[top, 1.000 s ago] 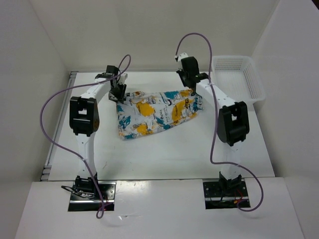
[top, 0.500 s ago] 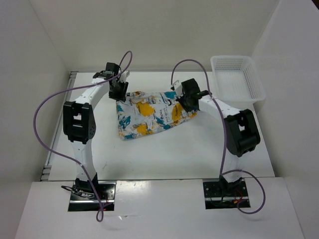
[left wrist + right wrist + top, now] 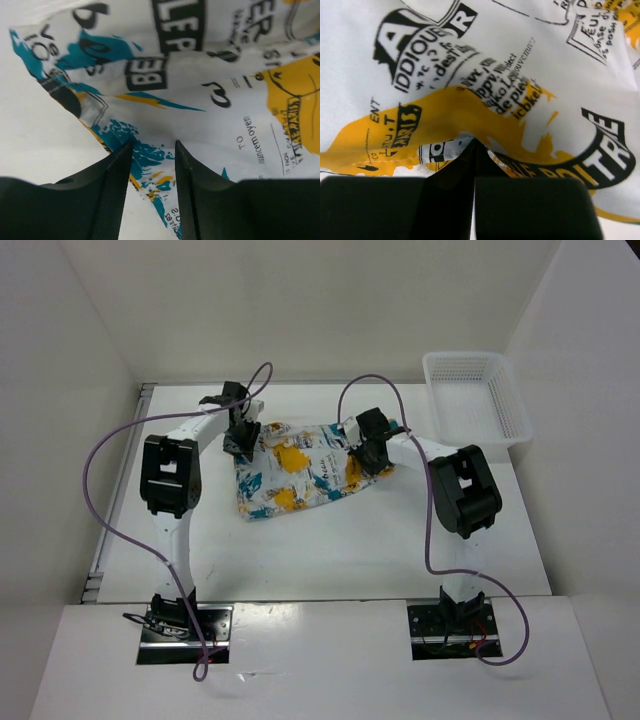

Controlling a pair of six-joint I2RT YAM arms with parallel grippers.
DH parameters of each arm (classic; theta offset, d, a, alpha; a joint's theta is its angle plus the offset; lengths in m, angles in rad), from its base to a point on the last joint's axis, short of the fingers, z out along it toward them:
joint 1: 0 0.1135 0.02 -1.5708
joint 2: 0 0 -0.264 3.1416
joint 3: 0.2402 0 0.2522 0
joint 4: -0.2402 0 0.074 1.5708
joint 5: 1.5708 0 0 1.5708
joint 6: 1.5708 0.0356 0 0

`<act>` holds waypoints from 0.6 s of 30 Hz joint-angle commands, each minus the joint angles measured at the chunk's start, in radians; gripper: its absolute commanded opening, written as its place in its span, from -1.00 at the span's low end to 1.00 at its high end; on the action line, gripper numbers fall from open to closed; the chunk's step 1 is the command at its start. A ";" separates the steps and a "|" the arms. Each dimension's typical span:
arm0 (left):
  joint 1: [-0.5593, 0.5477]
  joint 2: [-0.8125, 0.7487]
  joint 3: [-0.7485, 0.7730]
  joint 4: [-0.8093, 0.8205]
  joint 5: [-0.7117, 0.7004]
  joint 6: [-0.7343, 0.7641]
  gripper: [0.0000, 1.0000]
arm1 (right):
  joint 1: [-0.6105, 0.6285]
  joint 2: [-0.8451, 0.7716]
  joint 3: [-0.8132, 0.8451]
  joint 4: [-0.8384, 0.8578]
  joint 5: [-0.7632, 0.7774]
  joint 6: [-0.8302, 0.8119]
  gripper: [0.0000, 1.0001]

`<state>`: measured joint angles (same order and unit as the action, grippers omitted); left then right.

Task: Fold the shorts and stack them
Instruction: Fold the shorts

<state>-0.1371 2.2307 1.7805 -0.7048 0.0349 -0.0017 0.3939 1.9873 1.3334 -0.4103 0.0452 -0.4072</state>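
Note:
The shorts (image 3: 300, 468), white with teal, yellow and black print, lie crumpled flat at the middle of the table. My left gripper (image 3: 241, 438) is at their far left corner. In the left wrist view it (image 3: 153, 146) stands open, its ribbed fingers (image 3: 116, 187) astride a teal-printed edge of the shorts (image 3: 210, 75) without closing on it. My right gripper (image 3: 364, 454) is low over the shorts' right end. The right wrist view shows it (image 3: 474, 143) shut, with a fold of the yellow-and-black fabric (image 3: 485, 75) pinched and tented at its tips.
A white plastic mesh basket (image 3: 505, 400) stands at the far right corner of the table. Purple cables loop above both arms. White walls close in the table on the left, back and right.
My right gripper has come forward and down, taking the shorts' right end with it, so that end now sits further in. The left gripper has shifted only slightly at the left corner.

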 commanded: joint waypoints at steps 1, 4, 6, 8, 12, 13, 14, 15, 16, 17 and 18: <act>0.062 0.030 -0.007 0.022 -0.056 0.002 -0.05 | -0.009 0.007 -0.045 -0.047 0.056 0.030 -1.00; 0.096 0.030 -0.007 0.033 -0.079 0.002 -0.05 | -0.009 -0.027 -0.118 -0.065 0.079 0.019 -1.00; 0.096 0.030 -0.007 0.056 -0.102 0.002 -0.05 | -0.009 -0.065 -0.167 -0.078 0.079 0.019 -1.00; 0.096 0.030 -0.007 0.065 -0.135 0.002 -0.05 | -0.009 -0.099 -0.192 -0.091 0.067 0.019 -1.00; 0.096 0.040 0.002 0.065 -0.122 0.002 -0.05 | -0.009 -0.134 -0.220 -0.110 0.055 0.019 -1.00; 0.096 0.040 0.002 0.065 -0.110 0.002 -0.05 | -0.009 -0.134 -0.203 -0.119 0.032 0.005 -1.00; 0.084 0.031 0.002 0.065 -0.110 0.002 -0.05 | -0.009 -0.156 -0.186 -0.130 -0.013 -0.005 -1.00; 0.083 0.030 0.002 0.065 -0.110 0.002 -0.05 | -0.009 -0.165 -0.137 -0.156 -0.040 -0.024 -1.00; 0.073 0.020 0.002 0.065 -0.101 0.002 -0.05 | -0.009 -0.165 -0.107 -0.172 -0.104 -0.036 -1.00; 0.073 0.008 0.002 0.065 -0.101 0.002 -0.05 | -0.009 -0.180 -0.027 -0.188 -0.137 -0.045 -0.99; 0.062 -0.006 0.002 0.065 -0.090 0.002 -0.05 | -0.009 -0.194 0.019 -0.221 -0.171 -0.045 -0.93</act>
<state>-0.0559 2.2333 1.7802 -0.6487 -0.0525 -0.0040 0.3923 1.8576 1.2137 -0.5217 -0.0029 -0.4240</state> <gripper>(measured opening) 0.476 0.026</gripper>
